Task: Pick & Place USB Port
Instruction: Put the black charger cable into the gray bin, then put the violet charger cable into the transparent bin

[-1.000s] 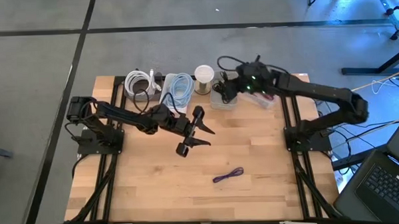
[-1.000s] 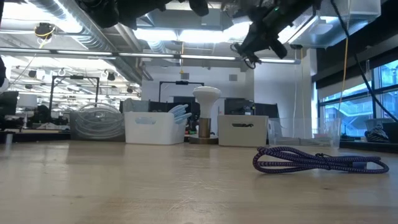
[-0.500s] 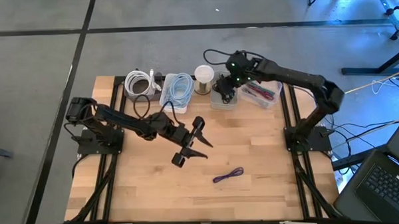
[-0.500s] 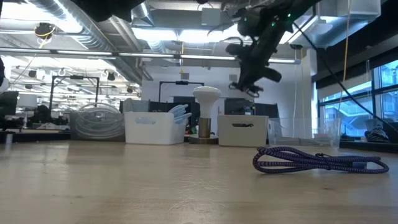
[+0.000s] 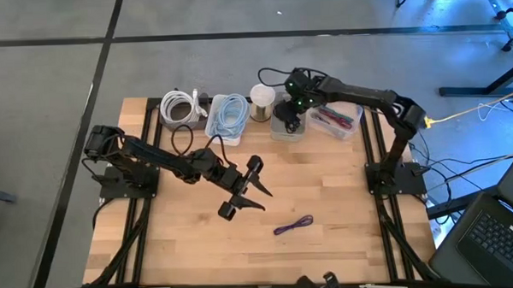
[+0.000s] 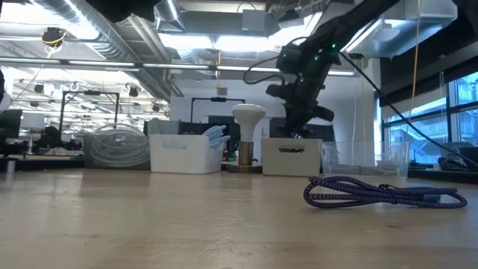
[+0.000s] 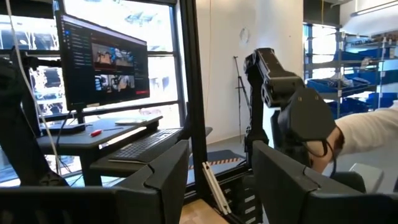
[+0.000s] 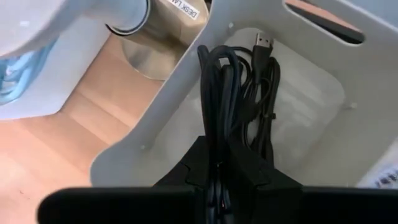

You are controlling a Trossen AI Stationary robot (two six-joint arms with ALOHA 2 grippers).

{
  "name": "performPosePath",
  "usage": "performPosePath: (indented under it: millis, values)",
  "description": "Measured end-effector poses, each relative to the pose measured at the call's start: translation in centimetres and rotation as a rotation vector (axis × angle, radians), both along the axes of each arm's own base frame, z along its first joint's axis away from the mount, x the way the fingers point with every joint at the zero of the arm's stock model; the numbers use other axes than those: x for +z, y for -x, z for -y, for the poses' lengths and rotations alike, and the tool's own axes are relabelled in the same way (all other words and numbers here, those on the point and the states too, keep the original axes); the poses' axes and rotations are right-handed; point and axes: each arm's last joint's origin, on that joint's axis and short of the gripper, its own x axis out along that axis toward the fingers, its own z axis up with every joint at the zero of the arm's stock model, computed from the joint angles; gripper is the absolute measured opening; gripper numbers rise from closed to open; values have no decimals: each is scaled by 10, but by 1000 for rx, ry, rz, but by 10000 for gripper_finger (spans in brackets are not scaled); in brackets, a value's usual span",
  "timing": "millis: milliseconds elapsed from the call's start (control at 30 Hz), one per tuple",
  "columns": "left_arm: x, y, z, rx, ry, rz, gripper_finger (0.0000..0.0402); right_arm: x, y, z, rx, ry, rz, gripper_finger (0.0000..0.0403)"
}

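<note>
A black USB cable bundle [image 8: 239,81] with a silver plug [image 8: 264,42] hangs inside a white bin [image 8: 186,118] at the table's far edge, and my right gripper [image 5: 287,117] is shut on it just above that bin [image 5: 288,130]. In the low view the right gripper [image 6: 297,119] stands over the bin [image 6: 291,157]. My left gripper [image 5: 248,189] is open over the middle of the table with nothing between its fingers [image 7: 168,180]. A purple cable [image 5: 294,226] lies flat on the wood toward the near edge. My right gripper pinches several strands of the black cable bundle [image 8: 214,146] between its two fingers [image 8: 255,171]. The fingers come steeply from above, slanting down, along the strands. The bundle hangs below them inside the bin's walls; whether its loops rest on the bin floor I cannot tell.
Along the far edge stand a white bin of pale blue cables [image 5: 230,115], a white cable coil [image 5: 180,106], a white mushroom-shaped lamp [image 5: 262,97] and a clear tray [image 5: 334,120]. A person's sleeve [image 7: 367,130] shows beyond the table. Bare wood lies around the purple cable [image 6: 381,193].
My right gripper has come down toward the white bin, tipping more steeply downward, with the black cable still held and lowered into the bin. My left gripper has swung a little toward the near edge, staying open.
</note>
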Motion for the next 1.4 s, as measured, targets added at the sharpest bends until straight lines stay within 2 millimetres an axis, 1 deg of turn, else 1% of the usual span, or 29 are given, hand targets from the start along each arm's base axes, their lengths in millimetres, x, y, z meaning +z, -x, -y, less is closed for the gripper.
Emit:
performPosePath:
  millis: [133, 267, 433, 633, 700, 767, 900, 1033, 1133, 1233, 1300, 1400]
  values:
    - [0, 0, 0, 0, 0, 0, 165, -12, -6, 4, 7, -10, 0, 28]
    - [0, 0, 0, 0, 0, 0, 165, -29, -10, 7, 21, -31, -36, 28]
    - [0, 0, 0, 0, 0, 0, 168, -45, -13, 9, 27, -52, -71, 28]
    - [0, 0, 0, 0, 0, 0, 168, -55, -14, 13, 21, -67, -90, 28]
    - [0, 0, 0, 0, 0, 0, 168, -55, -14, 13, 22, -64, -88, 39]
    - [0, 0, 0, 0, 0, 0, 169, -54, -14, 13, 24, -62, -87, 70]
    - [0, 0, 0, 0, 0, 0, 167, -48, -13, 12, 42, -46, -80, 144]
    - [0, 0, 0, 0, 0, 0, 165, -36, -10, 11, 33, -8, -68, 189]
    - [0, 0, 0, 0, 0, 0, 166, -22, -7, 9, 30, 19, -48, 203]
    - [0, 0, 0, 0, 0, 0, 168, 1, -1, 4, 49, 64, -3, 207]
    - [0, 0, 0, 0, 0, 0, 168, 19, 4, -5, 69, 88, 20, 207]
    - [0, 0, 0, -13, -1, -1, 168, 45, 14, -24, 144, 100, 44, 208]
